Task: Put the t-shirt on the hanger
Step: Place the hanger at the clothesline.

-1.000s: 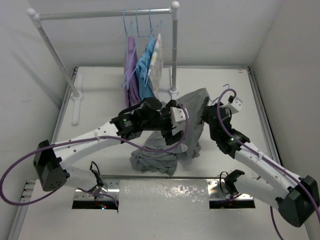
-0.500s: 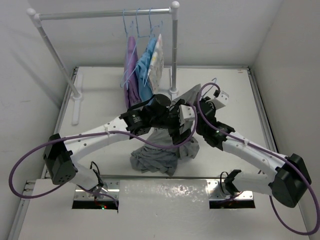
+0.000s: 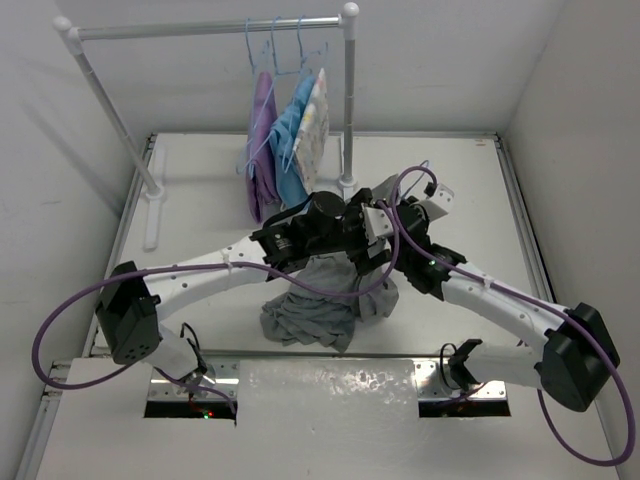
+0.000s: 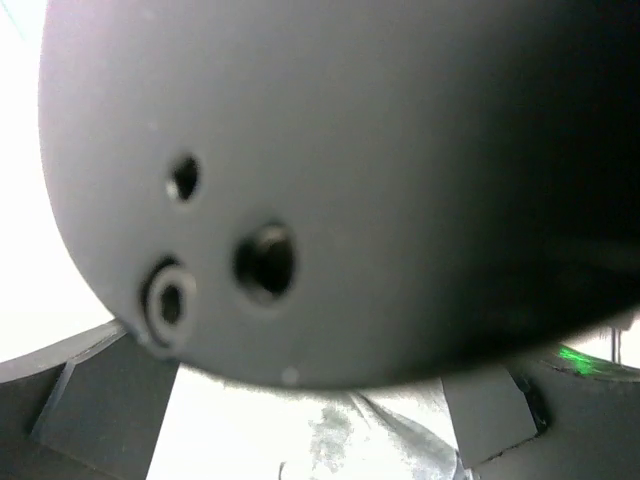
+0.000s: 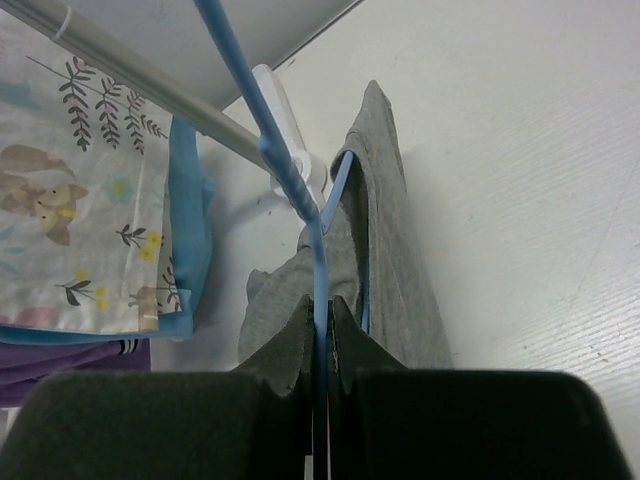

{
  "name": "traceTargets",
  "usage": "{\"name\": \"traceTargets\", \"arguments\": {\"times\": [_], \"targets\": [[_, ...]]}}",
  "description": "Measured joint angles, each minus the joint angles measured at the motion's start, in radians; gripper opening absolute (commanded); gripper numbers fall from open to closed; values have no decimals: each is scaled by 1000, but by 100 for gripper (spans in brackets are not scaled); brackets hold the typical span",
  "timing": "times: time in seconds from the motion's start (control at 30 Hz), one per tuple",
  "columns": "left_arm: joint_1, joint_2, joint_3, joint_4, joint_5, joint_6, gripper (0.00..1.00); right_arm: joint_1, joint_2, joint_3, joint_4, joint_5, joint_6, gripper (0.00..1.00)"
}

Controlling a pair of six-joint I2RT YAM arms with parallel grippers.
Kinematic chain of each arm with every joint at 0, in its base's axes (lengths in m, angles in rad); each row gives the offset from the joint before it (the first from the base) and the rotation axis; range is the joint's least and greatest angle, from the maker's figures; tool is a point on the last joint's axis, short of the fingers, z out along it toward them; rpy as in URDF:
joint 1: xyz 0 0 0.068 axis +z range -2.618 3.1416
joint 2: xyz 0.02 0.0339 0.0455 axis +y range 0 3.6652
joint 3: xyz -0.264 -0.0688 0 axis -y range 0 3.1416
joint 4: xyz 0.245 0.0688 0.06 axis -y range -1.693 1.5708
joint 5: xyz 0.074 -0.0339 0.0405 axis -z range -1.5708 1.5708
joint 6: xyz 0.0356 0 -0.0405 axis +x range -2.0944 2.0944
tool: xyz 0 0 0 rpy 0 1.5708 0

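Note:
My right gripper (image 5: 320, 318) is shut on the thin light-blue hanger (image 5: 300, 195), pinching its wire just below the neck. The grey t-shirt (image 5: 392, 250) hangs over one arm of the hanger, just beyond the jaws. In the top view the t-shirt (image 3: 315, 310) trails down in a bunch on the table, its upper part lifted between both grippers. My left gripper (image 3: 372, 238) is close against my right gripper (image 3: 398, 212). The left wrist view is mostly blocked by a dark rounded arm part (image 4: 340, 180). Its fingers (image 4: 95, 400) stand wide apart, with grey cloth (image 4: 400, 445) below them.
A white clothes rack (image 3: 210, 28) stands at the back. Three hangers carry purple, blue and patterned white garments (image 3: 285, 140) by its right post (image 3: 349, 100). The patterned garment (image 5: 80, 200) and rack rail (image 5: 150, 85) lie close left of the held hanger.
My right gripper has swung left and back with the hanger. My left arm has reached further right and back, up against the right wrist. The shirt's upper part is more hidden between them.

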Motion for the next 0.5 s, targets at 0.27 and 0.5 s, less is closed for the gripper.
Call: {"name": "traceTargets", "arguments": {"times": [0.27, 0.5], "targets": [[-7, -82, -185, 123, -51, -116, 100, 15, -9, -43, -12, 11, 60, 0], [-14, -171, -287, 103, -188, -240, 100, 27, -45, 6, -1, 37, 111, 0]]}}
